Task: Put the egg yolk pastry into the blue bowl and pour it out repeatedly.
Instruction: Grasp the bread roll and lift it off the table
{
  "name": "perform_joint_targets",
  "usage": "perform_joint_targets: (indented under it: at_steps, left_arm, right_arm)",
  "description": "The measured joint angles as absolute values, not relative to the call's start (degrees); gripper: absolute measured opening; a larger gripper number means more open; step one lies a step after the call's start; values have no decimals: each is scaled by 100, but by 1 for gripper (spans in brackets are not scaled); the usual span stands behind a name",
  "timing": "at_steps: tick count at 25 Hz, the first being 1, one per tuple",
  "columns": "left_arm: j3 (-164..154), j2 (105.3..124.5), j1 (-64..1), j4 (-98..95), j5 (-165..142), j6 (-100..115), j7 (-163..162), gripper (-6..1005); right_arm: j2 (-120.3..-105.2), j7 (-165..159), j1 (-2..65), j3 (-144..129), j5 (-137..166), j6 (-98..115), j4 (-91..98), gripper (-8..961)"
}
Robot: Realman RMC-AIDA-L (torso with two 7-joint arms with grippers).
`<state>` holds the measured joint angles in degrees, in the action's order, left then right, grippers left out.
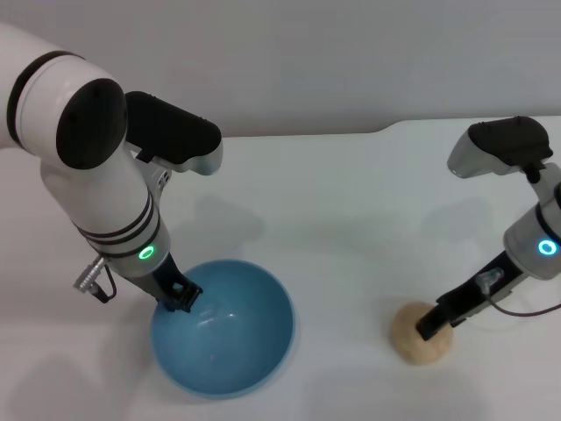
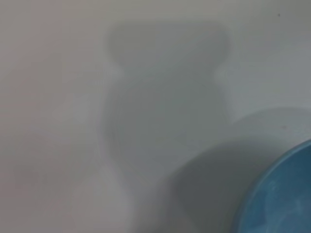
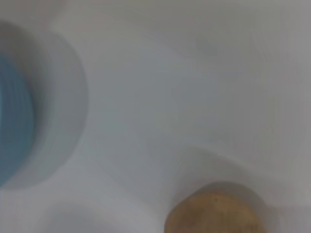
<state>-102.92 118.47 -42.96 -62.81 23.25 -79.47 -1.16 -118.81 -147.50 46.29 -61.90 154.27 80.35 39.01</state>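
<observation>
The light-blue bowl (image 1: 237,342) sits upright near the table's front edge, left of centre, with nothing inside. My left gripper (image 1: 181,298) is at the bowl's rear-left rim, its black fingers closed astride the rim. The left wrist view shows part of the bowl (image 2: 284,194) at one corner. The tan egg yolk pastry (image 1: 406,338) rests on the table at the front right. My right gripper (image 1: 432,326) comes down onto its top right side and touches it. In the right wrist view the pastry (image 3: 214,213) is close below the camera and the bowl (image 3: 12,121) is farther off.
The white table (image 1: 351,219) stretches between the bowl and the pastry. Its back edge meets a pale wall, with a step at the back right. A thin cable hangs from the right arm near the pastry.
</observation>
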Motion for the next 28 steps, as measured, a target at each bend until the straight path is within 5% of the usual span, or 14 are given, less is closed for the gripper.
perform_joint_targets:
  at_steps: [22, 25, 28]
  left_arm:
    - [-10292, 11848, -4340, -6284, 2319, -7977, -63, 12]
    - [-10291, 11844, -4342, -6283, 2320, -7979, -62, 10]
    - [-10291, 11843, -4342, -6283, 2320, -7980, -61, 9]
  right_arm:
    - [-11883, -14224, 4581, -6485, 14914, 7653, 3736, 478]
    - [-11883, -14212, 4568, -6487, 14916, 7673, 3746, 345]
    - [-11880, -14186, 4547, -6503, 14922, 7694, 3767, 314]
